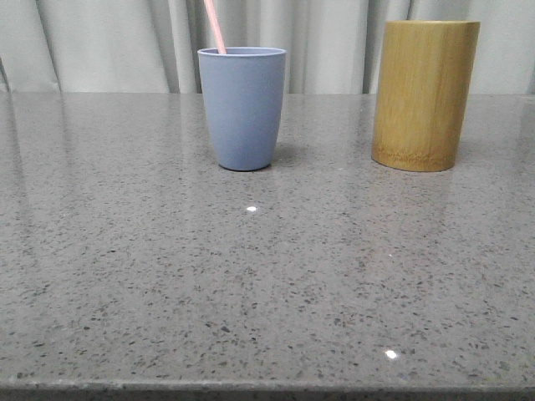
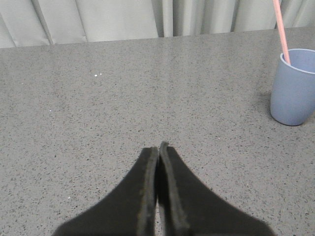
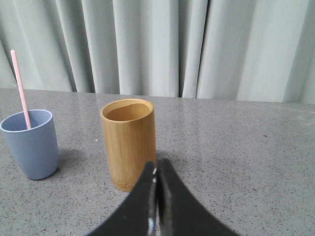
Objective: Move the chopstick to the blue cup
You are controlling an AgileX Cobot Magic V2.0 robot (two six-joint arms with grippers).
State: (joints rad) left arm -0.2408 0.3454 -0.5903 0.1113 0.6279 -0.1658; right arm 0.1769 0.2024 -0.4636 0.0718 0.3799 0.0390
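While both claws, left [image 2: 158, 150] and right [image 3: 156, 169], sit closed and empty, the chopstick [image 1: 215, 26] stands in the blue cup [image 1: 242, 109], leaning toward upper left, near the tabletop [image 1: 267, 284] far edge.

A thin, straight, pale pink chopstick [image 1: 216, 27] stands inside the matte greyish-blue tapered tumbler [image 1: 242, 109], leaning against its rim on the robot's left side, its upper end rising well above the cup. The handleless cup stands upright on the table, left of centre, towards the far edge.
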